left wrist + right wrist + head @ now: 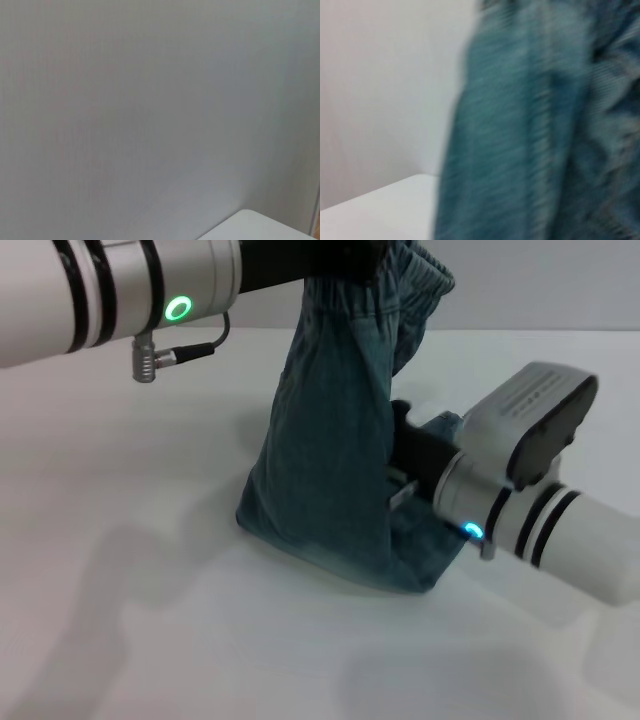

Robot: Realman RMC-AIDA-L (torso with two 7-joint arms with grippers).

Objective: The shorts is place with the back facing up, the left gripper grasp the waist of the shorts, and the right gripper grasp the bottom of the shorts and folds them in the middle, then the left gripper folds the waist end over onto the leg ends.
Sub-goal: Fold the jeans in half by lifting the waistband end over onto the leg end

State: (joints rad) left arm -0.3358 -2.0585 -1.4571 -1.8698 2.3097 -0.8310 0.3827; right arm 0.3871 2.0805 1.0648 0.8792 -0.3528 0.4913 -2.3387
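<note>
The blue-green shorts [325, 440] hang in a tall drape, their elastic waist [405, 280] raised at the top and their leg ends [340, 550] resting on the white table [150, 570]. My left gripper [350, 262] reaches in from the upper left and is shut on the waist, its fingers mostly buried in cloth. My right gripper [408, 455] comes from the right, low over the table, and is shut behind the drape, above the bottom hem. The right wrist view shows the shorts [530, 130] close up and blurred. The left wrist view shows no shorts.
The white table spreads bare to the left and front of the shorts. A pale wall [150, 100] fills the left wrist view, with a table corner [260, 227] low in it. The table edge [375, 205] also shows in the right wrist view.
</note>
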